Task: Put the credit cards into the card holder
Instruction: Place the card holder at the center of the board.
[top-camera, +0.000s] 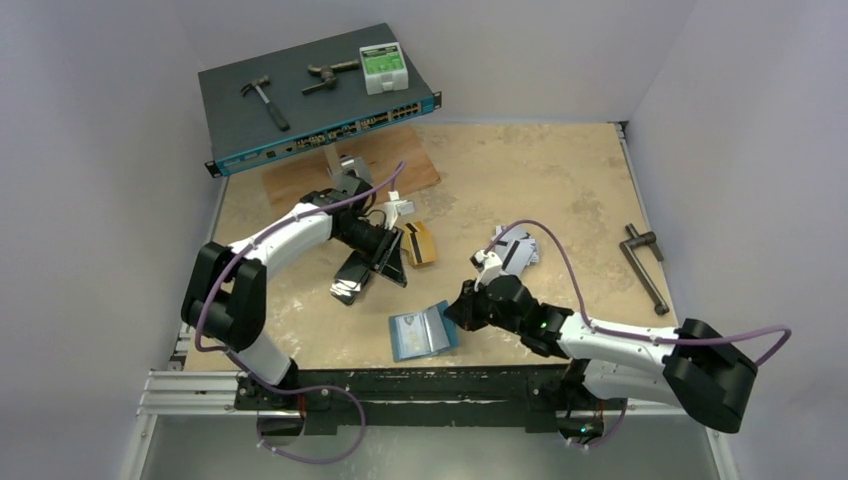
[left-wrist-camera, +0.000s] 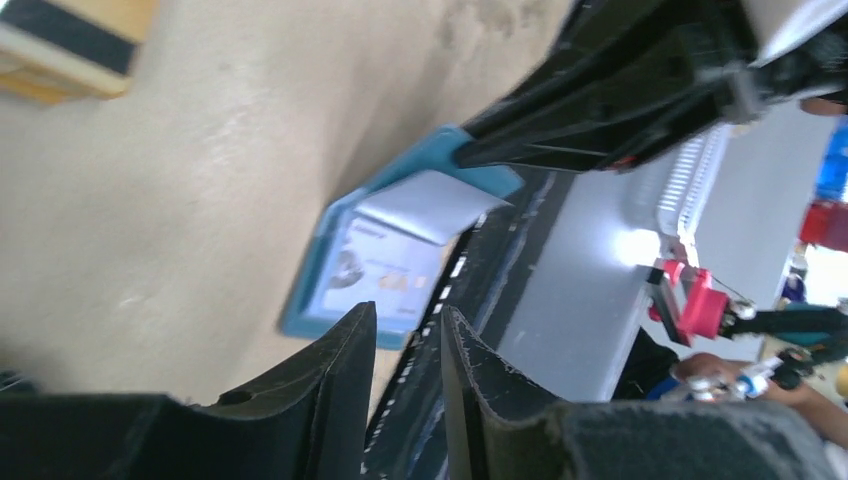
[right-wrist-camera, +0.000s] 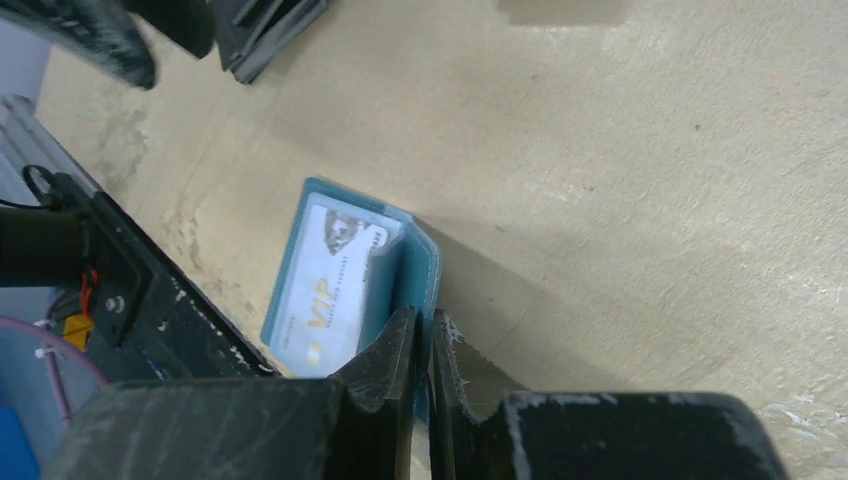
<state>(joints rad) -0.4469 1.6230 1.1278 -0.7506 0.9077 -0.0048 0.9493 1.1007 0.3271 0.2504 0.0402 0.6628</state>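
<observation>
The teal card holder (top-camera: 424, 332) lies open near the table's front edge, with a silver-grey credit card (top-camera: 412, 333) marked VIP in its left half. My right gripper (top-camera: 458, 308) is shut on the holder's raised right flap (right-wrist-camera: 418, 262), with a finger on each side. My left gripper (top-camera: 395, 268) hovers behind the holder, beside a gold-orange credit card (top-camera: 420, 243). Its fingertips (left-wrist-camera: 362, 330) stand a narrow gap apart, and the holder's edge, a strip of table and the table's edge rail show between them. In the left wrist view the card holder (left-wrist-camera: 380, 270) lies just beyond the fingertips, and the gold card (left-wrist-camera: 60, 50) sits at the top left.
A black card stack (top-camera: 352, 278) lies left of my left gripper. A network switch (top-camera: 315, 95) carrying a hammer (top-camera: 265, 98) and other tools stands at the back left over a wooden board (top-camera: 385, 170). A metal door handle (top-camera: 645, 262) lies at the right. The front rail (top-camera: 400, 385) runs just below the holder.
</observation>
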